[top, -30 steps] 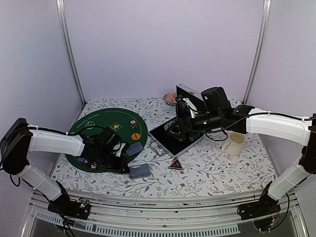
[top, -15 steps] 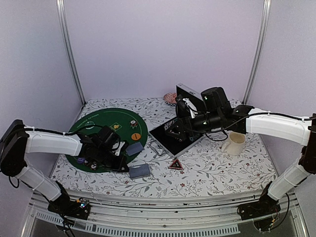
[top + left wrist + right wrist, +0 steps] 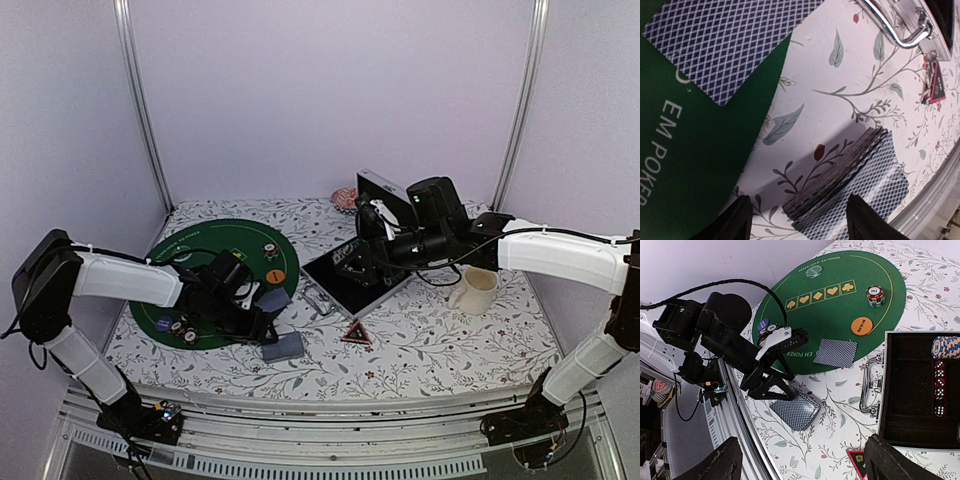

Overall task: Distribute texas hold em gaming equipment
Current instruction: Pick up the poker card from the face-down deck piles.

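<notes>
Face-down deck (image 3: 796,410), single card (image 3: 836,352)

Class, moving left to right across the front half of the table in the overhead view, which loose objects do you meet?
poker chips → deck of cards → red triangular piece → cream mug

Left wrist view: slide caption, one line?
Open left gripper over the card deck on floral cloth; one face-down card on the green mat.
</notes>
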Tool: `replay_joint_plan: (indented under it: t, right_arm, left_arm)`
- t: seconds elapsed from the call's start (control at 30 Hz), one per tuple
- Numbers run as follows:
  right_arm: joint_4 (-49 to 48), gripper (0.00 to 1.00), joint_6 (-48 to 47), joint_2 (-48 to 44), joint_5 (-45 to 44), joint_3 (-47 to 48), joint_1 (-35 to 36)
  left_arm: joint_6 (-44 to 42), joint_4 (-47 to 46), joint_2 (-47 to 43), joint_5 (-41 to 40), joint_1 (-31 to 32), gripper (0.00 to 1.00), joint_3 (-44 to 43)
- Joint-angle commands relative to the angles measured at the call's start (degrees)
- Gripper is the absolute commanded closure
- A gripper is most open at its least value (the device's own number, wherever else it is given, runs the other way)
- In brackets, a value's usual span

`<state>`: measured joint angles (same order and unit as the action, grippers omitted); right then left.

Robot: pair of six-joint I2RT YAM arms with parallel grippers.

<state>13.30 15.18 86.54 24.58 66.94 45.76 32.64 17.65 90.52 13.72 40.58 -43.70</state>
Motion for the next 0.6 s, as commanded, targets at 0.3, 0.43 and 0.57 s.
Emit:
replay_joint_plan:
  t: [0.3,0.43,0.57]
  right_arm:
    - [0.51,0.14,-1.0,1.77,1.08,1.84,0.38]
    - [0.56,0.14,-1.09,1.96,1.33,1.88,0.31]
    - [0.84,0.14,-1.25,1.66,1.02,1.88,0.37]
  left_arm:
    - [-0.79,10.89,0.18,-10.15,4.71,0.33,-1.07]
    - [-0.87,12.18,0.83,-12.23,4.85,0.34,-0.94]
    - [-1.19,13.77,-0.13,-13.66,4.86,0.34,-0.96]
